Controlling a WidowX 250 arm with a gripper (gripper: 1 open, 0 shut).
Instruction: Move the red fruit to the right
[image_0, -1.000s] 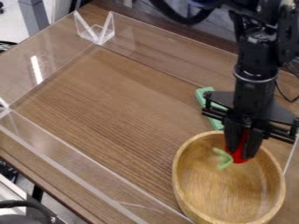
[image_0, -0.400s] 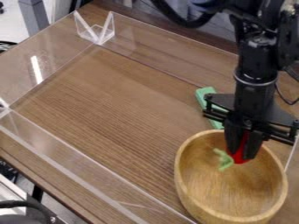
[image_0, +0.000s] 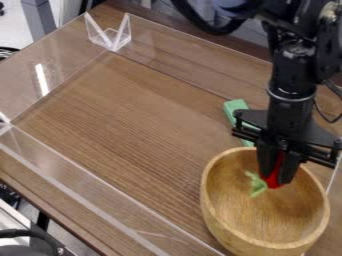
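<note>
The red fruit (image_0: 274, 178) shows as a bright red sliver with a light green leafy piece (image_0: 253, 182) sticking out to its left. It hangs inside the wooden bowl (image_0: 230, 216) at the lower right, between the black fingers of my gripper (image_0: 274, 174). The gripper points straight down from the black arm and is shut on the fruit. Whether the fruit touches the bowl's floor is not clear.
A green block (image_0: 235, 108) lies on the wooden table just behind the arm. Clear plastic walls (image_0: 54, 70) fence the table at the left, back and front. A clear bracket (image_0: 110, 36) stands at the far back.
</note>
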